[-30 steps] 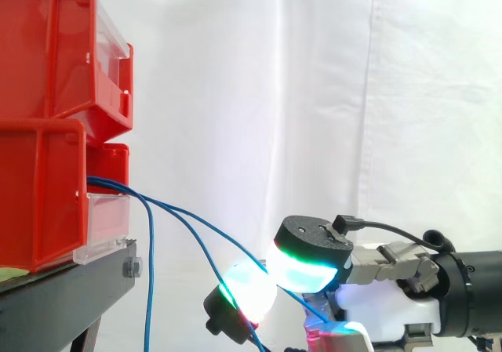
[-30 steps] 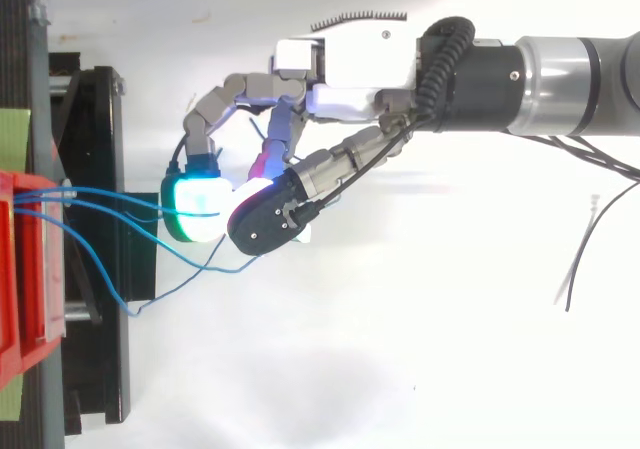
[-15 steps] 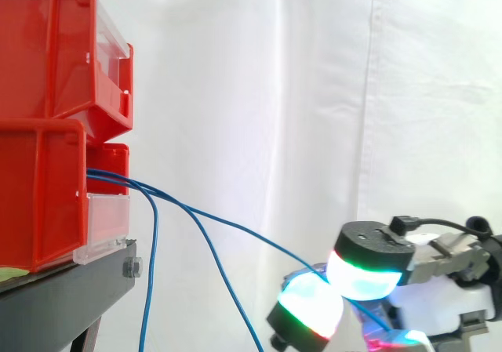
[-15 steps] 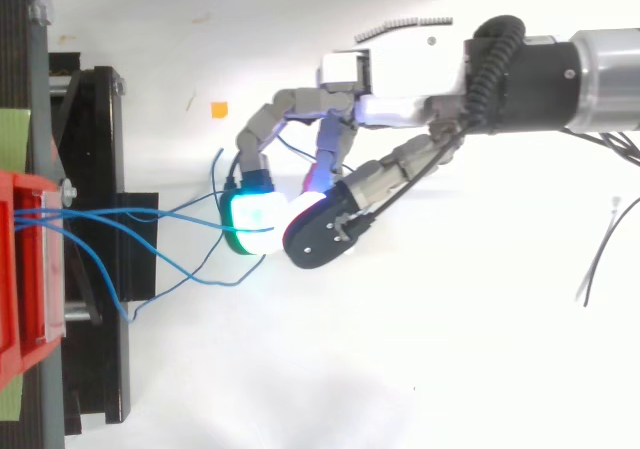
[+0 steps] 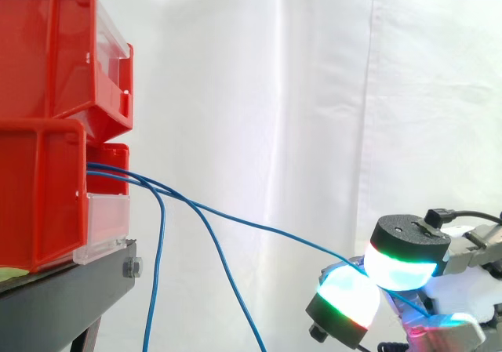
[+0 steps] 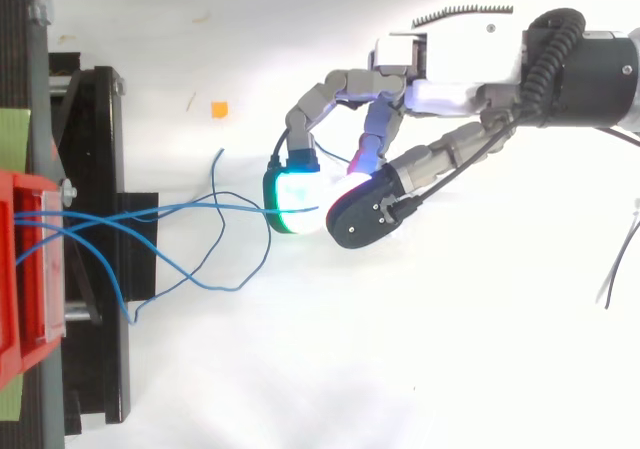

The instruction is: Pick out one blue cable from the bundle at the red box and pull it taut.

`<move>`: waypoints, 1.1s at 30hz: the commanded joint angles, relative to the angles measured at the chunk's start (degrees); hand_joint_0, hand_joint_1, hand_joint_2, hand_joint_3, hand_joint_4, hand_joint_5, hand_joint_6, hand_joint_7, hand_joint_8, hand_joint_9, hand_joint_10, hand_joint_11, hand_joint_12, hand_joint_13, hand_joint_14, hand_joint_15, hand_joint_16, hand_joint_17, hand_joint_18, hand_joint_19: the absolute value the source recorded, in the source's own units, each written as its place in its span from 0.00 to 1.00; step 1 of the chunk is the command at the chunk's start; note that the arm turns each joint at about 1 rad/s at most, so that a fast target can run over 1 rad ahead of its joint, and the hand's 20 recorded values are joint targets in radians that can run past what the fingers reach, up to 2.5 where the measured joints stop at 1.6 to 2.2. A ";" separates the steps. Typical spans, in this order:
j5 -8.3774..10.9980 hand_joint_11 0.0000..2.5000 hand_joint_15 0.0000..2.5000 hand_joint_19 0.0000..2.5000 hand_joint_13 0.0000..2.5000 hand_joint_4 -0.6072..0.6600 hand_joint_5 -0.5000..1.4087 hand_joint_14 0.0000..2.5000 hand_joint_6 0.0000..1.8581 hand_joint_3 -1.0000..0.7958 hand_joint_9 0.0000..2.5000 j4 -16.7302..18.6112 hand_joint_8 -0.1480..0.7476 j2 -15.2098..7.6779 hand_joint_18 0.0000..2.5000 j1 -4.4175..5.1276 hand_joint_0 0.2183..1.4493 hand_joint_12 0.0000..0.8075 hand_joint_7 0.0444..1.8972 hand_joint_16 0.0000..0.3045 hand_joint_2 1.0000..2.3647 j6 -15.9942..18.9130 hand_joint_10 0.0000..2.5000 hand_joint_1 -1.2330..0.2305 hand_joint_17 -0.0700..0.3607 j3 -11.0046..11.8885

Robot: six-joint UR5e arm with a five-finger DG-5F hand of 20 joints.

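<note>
Side view: a robot hand [image 5: 404, 254] low at the right edge pinches one blue cable [image 5: 259, 228] between two glowing pads, one [image 5: 401, 264] above the other [image 5: 349, 297], each lit white-cyan with green and red at the rim. The cable slopes down in a long, almost straight line with a slight sag, from the clear front of the lower red box [image 5: 39, 195] to the robot hand. A second red box [image 5: 47, 54] sits stacked on top of the first, and both rest on a black stand [image 5: 63, 297] at the left edge, before a white curtain [image 5: 314, 93]. Two other blue cables leave the same opening, touching the held one there. One [image 5: 161, 273] drops almost straight down just beside the stand, and the other [image 5: 227, 281] falls away at a slant toward the bottom of the frame.

From the top view, the robot hand [image 6: 455, 69] reaches in from the right with its fingers curled, a green-cyan pad [image 6: 295, 194] pressed to the cable [image 6: 170, 207], which runs level across the gap to the red box [image 6: 25, 269]. The loose cables [image 6: 215, 287] loop slack between stand [image 6: 95, 169] and hand. A small orange scrap [image 6: 218, 109] lies on the white surface, apart from the cables.
</note>
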 commanded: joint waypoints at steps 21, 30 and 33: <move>2.95 0.48 0.42 0.31 0.56 0.44 0.21 0.01 0.48 0.55 0.62 -1.96 0.52 -0.06 0.42 0.92 0.32 0.54 0.51 0.21 0.01 -0.01 0.01 0.34 0.49 -0.06; 2.95 0.49 0.42 0.32 0.57 0.45 0.21 0.01 0.48 0.55 0.63 -1.96 0.52 -0.06 0.43 0.92 0.32 0.53 0.52 0.21 0.01 -0.01 0.01 0.34 0.49 -0.06; 2.95 0.49 0.43 0.32 0.58 0.44 0.21 0.01 0.48 0.55 0.63 -1.87 0.52 0.03 0.43 0.92 0.32 0.53 0.51 0.21 0.01 -0.01 0.01 0.34 0.49 0.03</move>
